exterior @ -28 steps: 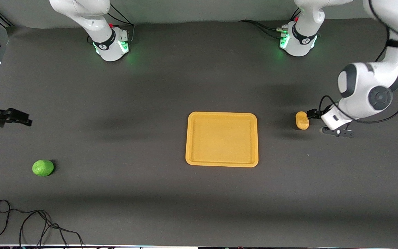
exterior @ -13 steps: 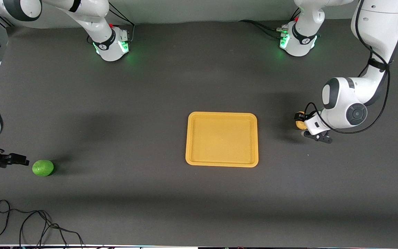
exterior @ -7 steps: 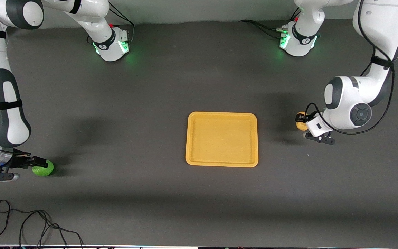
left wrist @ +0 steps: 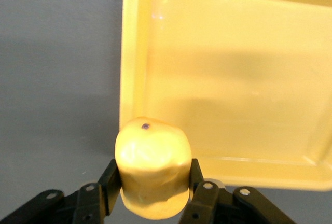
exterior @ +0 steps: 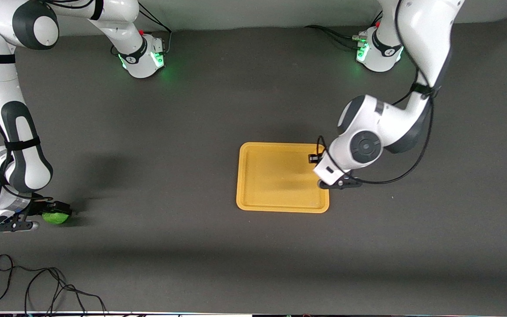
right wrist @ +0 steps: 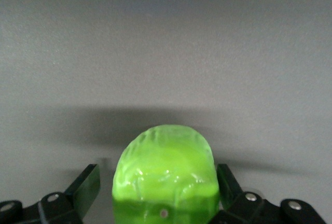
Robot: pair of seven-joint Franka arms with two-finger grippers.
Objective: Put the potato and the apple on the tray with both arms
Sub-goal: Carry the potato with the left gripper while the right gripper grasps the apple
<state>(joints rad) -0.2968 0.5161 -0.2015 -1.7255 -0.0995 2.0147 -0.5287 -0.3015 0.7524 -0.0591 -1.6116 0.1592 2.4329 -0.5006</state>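
Note:
The yellow-orange tray lies mid-table. My left gripper hangs over the tray's rim at the left arm's end. It is shut on the yellow-tan potato, which the wrist hides in the front view. The left wrist view shows the tray below and past the potato, and the left gripper. The green apple rests on the table near the right arm's end. My right gripper is low around it. In the right wrist view the apple sits between the open fingers of the right gripper, with a gap on one side.
A loose black cable lies on the table nearer the front camera than the apple. The two green-lit arm bases stand along the table's top edge. The dark mat runs bare between the apple and the tray.
My left gripper lifted the potato off the table and carried it to the tray's rim. My right gripper came down and slid around the apple, which stays on the table.

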